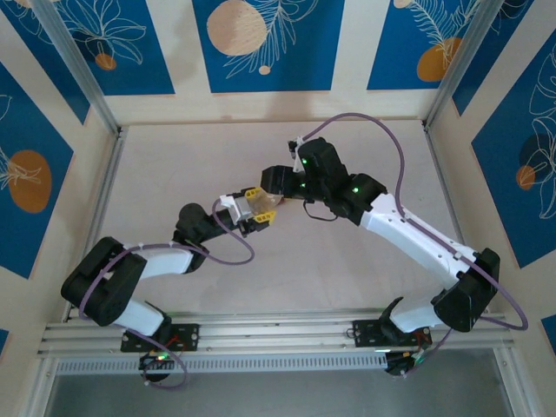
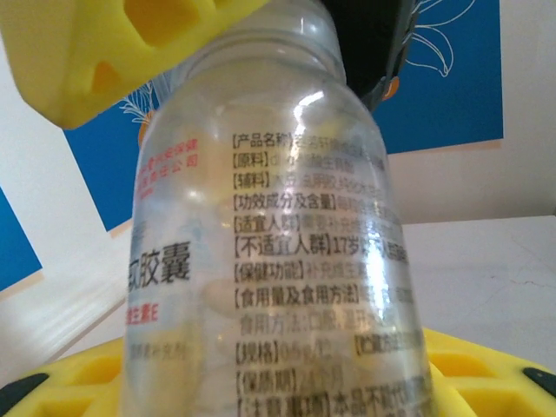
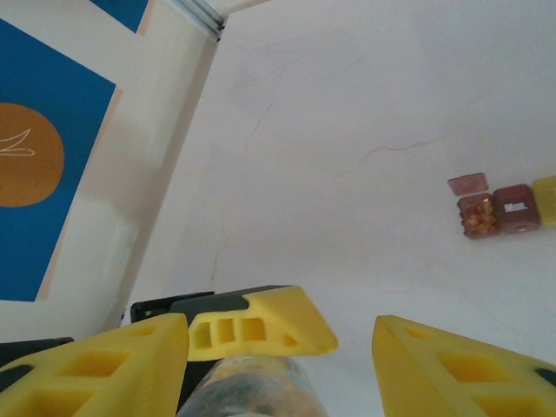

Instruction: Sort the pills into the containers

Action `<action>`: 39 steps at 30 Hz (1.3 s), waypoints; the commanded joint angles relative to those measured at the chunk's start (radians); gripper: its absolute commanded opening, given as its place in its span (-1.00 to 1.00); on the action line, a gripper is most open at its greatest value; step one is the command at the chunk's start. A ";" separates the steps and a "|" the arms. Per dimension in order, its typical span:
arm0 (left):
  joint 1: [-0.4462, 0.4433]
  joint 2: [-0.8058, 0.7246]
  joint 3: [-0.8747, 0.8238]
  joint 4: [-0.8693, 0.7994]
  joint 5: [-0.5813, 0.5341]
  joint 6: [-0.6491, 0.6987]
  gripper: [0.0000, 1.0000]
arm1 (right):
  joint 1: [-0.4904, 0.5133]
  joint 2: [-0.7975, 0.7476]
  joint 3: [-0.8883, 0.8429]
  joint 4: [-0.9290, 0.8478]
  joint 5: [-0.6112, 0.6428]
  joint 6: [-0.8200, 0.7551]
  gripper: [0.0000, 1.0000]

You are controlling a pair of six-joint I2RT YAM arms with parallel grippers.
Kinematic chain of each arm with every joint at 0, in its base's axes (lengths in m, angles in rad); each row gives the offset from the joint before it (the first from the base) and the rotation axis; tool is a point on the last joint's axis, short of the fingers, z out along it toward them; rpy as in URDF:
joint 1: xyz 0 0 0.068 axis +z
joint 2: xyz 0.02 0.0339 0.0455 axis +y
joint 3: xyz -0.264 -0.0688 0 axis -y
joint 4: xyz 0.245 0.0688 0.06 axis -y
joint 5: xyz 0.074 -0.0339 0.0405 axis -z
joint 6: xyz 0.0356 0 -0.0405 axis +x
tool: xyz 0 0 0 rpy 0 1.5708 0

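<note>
Since the left gripper (image 1: 246, 211) clamps the bottle (image 2: 278, 226) steady, the right gripper (image 3: 282, 347) — jaws parted — can seemingly work at its neck.

The bottle (image 2: 278, 217) is clear glossy plastic, the containers (image 3: 512, 208) translucent plastic, the table (image 3: 347, 104) matt and faintly cracked.

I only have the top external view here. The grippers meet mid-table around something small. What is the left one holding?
Observer: The left gripper is shut on a clear bottle printed with Chinese text.
Operator: Is the right one gripping it too?
Observer: No. The right gripper is open, and the bottle's top sits between its spread fingers.
Operator: Where are the containers?
Observer: The containers lie on the table beyond those fingers; one dark red cell looks open, with orange bits inside.
</note>
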State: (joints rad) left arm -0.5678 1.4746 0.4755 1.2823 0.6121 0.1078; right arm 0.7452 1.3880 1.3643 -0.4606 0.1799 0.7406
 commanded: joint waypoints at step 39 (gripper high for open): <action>-0.009 -0.050 0.008 0.124 0.317 -0.018 -1.00 | -0.236 -0.205 -0.069 -0.244 -1.035 -1.741 0.06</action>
State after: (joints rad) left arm -0.5697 1.4467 0.4721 1.3552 0.8742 0.0853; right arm 0.5034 1.1645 1.2625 -0.5743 -0.7479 -0.8341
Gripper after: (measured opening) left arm 0.505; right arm 0.528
